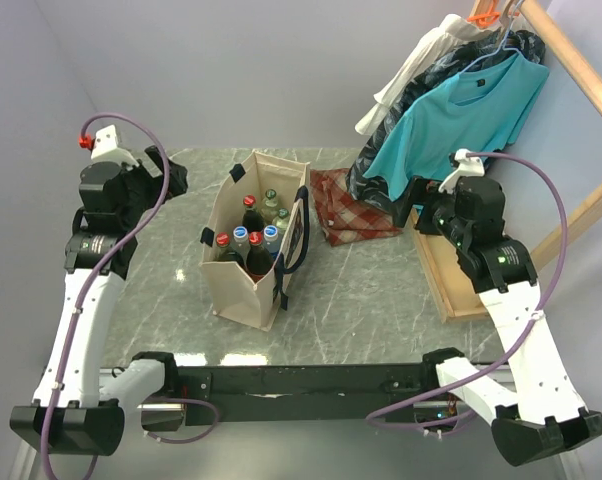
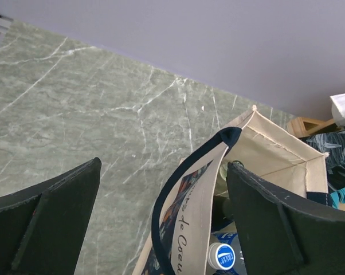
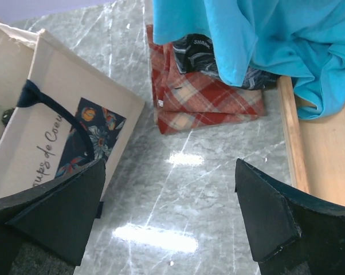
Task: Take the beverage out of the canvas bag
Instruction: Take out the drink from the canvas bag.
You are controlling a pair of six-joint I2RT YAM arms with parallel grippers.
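The beige canvas bag [image 1: 243, 296] with navy handles stands upright in the middle of the table. Several capped bottles [image 1: 251, 236] stand inside it, with red, blue-white and green tops. My left gripper [image 1: 171, 180] is open and empty, up and to the left of the bag. In the left wrist view my gripper [image 2: 161, 223] looks down on the bag's printed side [image 2: 189, 229], its navy handle and a blue-white bottle cap [image 2: 223, 255]. My right gripper [image 1: 419, 208] is open and empty, to the right of the bag. In the right wrist view it [image 3: 169, 217] is over bare marble, with the bag [image 3: 52, 114] at the left.
A folded red plaid cloth [image 1: 346, 208] lies right of the bag; it also shows in the right wrist view [image 3: 207, 100]. A teal shirt [image 1: 451, 130] and other clothes hang at the back right. A wooden tray [image 1: 451, 285] lies along the right edge.
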